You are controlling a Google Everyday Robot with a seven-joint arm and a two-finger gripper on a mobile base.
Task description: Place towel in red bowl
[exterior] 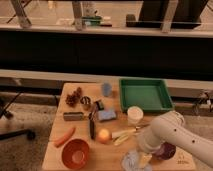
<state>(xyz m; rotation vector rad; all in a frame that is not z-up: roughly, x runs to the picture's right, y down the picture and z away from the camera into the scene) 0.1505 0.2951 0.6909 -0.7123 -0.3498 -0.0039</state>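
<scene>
The red bowl point(76, 153) stands upright at the front left of the wooden table point(55, 150). The towel point(131, 162), a pale crumpled cloth, lies at the front edge, to the right of the bowl. My white arm point(167, 134) reaches in from the right and bends down over the towel. My gripper point(143, 158) is over the towel, a little above the table, mostly hidden by the arm.
A green tray point(145, 94) sits at the back right, a white cup point(134, 114) in front of it. A banana point(124, 134), an orange point(103, 135), a carrot point(65, 136), a blue sponge point(106, 115) and a purple bowl point(166, 151) lie around.
</scene>
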